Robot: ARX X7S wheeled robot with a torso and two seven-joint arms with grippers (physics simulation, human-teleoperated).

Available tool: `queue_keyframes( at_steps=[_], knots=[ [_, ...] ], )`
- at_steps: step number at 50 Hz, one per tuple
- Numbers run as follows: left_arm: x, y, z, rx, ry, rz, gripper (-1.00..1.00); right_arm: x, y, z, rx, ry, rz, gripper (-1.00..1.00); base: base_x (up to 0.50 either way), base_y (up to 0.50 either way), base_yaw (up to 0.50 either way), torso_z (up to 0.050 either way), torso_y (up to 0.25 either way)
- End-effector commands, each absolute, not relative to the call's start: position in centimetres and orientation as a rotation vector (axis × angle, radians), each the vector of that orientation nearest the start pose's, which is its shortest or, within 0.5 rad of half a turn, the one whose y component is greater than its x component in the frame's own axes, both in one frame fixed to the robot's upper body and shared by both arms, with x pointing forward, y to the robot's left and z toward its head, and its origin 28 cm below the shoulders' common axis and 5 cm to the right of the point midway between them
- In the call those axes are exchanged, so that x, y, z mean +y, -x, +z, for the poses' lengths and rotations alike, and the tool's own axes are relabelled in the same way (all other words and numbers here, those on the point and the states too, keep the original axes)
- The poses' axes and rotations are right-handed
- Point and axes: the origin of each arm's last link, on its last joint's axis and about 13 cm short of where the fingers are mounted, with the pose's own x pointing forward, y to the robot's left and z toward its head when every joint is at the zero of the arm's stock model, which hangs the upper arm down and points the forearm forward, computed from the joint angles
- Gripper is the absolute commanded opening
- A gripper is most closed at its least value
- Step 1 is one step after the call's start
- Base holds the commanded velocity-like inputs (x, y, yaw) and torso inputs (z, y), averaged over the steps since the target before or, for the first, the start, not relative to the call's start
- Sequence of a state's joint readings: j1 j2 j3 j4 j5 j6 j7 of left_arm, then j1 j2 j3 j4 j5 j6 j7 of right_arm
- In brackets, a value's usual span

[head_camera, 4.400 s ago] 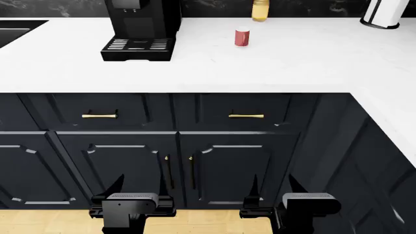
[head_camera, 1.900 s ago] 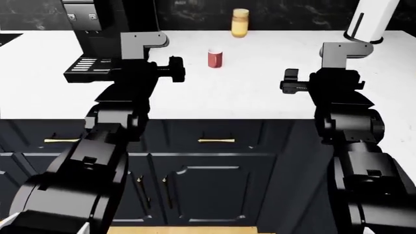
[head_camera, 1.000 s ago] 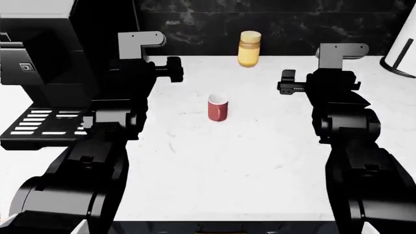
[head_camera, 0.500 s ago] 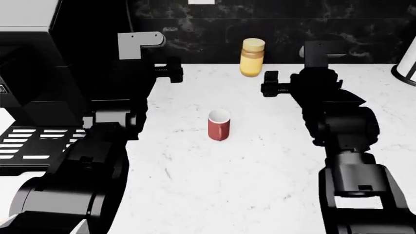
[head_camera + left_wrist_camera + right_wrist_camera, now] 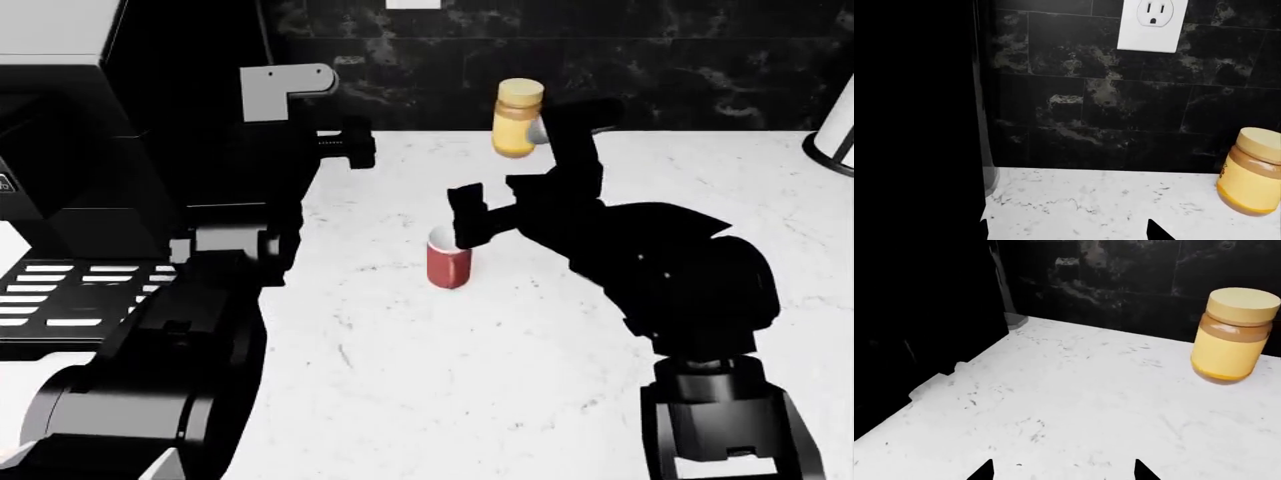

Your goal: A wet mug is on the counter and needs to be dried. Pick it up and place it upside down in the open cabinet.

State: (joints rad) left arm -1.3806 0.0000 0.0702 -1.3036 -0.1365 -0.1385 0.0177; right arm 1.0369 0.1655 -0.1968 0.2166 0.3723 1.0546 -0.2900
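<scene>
Above the red mug [image 5: 450, 264] on the white surface [image 5: 534, 360], right gripper [image 5: 470, 232] fingers spread wide; approach step, next descend and close.

1 mug [image 5: 450, 265], 1 yellow jar [image 5: 518, 118], 1 coffee machine [image 5: 80, 200], 1 wall outlet [image 5: 1152, 24], 2 arms, all at 1 counter [image 5: 534, 380].
</scene>
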Motion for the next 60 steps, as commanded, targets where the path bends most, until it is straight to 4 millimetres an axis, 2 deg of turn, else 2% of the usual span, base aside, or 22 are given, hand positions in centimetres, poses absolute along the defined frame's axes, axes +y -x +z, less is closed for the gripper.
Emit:
queue_keyframes(
  at_steps=[1, 11, 60],
  knots=[
    [20.31, -43.53, 20.52, 0.070, 0.063, -0.033, 1.00, -9.84, -35.70, 21.66, 0.298, -0.037, 0.647, 1.00, 0.00, 0.00, 0.00, 0.000, 0.000],
    [20.36, -43.49, 20.30, 0.074, 0.063, -0.031, 1.00, -9.88, -35.67, 21.69, 0.334, -0.030, 0.706, 1.00, 0.00, 0.00, 0.00, 0.000, 0.000],
    [20.16, -43.48, 20.24, 0.075, 0.061, -0.031, 1.00, -10.01, -35.40, 21.89, 0.542, 0.021, 0.723, 1.00, 0.00, 0.00, 0.00, 0.000, 0.000]
  ],
)
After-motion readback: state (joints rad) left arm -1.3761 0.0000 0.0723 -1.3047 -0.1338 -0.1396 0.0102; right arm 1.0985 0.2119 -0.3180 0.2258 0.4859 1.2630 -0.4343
